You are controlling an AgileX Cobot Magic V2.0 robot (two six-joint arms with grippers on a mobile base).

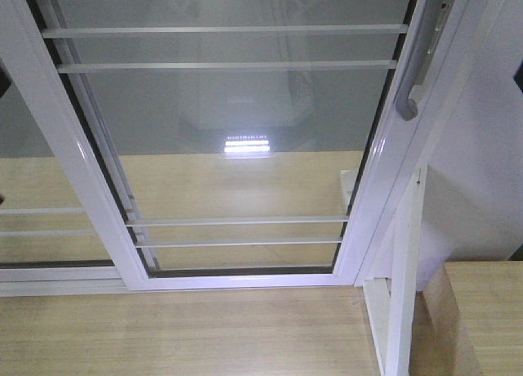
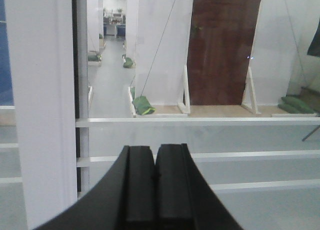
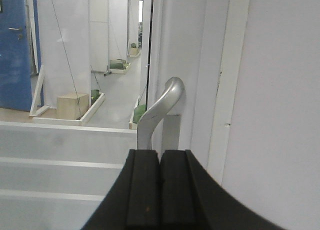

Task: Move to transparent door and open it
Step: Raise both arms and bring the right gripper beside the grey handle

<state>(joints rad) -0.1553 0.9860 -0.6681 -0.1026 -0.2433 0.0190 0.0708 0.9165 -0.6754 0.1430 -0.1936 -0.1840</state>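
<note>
The right black gripper (image 3: 160, 187), fingers pressed together, points at the curved grey metal pull handle (image 3: 159, 109) of the white-framed transparent glass sliding door (image 1: 237, 123) just ahead. The left black gripper (image 2: 155, 187), also pressed together, faces thin white horizontal bars (image 2: 200, 121).

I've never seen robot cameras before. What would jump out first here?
The big glass door with thin white bars fills the front view, a bright light reflection glowing in its middle. At its right edge runs a curved grey handle, and in the right wrist view the black right end effector, fingers pressed together, appears just below that handle. The left end effector, also shut, faces barred glass.
</note>
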